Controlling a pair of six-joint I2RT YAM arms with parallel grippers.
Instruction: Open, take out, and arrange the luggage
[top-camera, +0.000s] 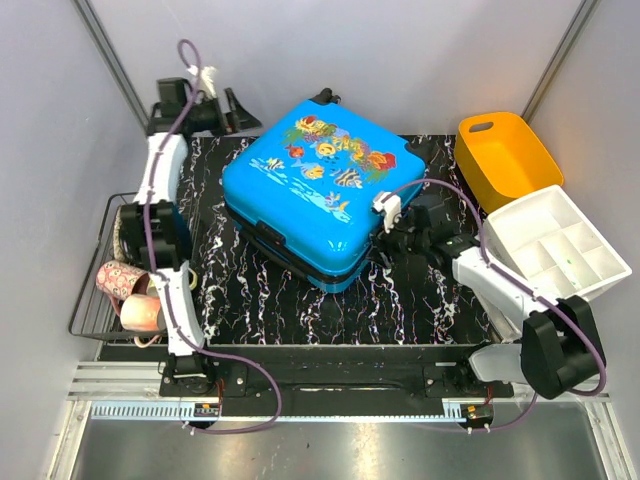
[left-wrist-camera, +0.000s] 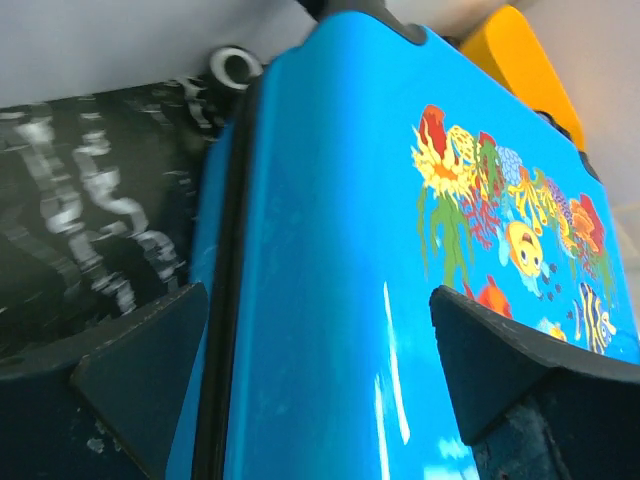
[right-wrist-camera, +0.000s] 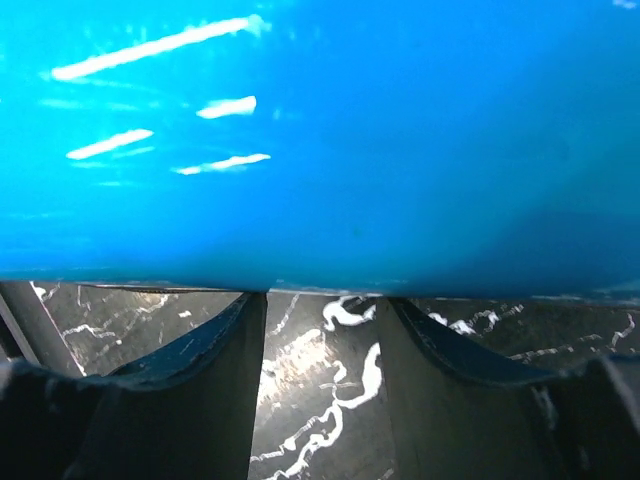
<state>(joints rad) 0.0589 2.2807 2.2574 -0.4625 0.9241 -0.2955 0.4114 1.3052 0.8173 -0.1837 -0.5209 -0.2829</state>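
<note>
The luggage, a bright-blue hard-shell case with a fish and coral print, lies shut and flat on the black marbled table, turned at an angle. My left gripper hovers at its far-left corner. In the left wrist view that gripper is wide open, and the case's blue lid and black zip band fill the space beyond its fingers. My right gripper is at the case's near-right edge. Its fingers stand apart, and their tips reach the lower rim of the shell, with only table between them.
An orange bin stands at the back right. A white compartment organiser lies in front of it, beside the right arm. A black wire basket holding cups hangs off the table's left side.
</note>
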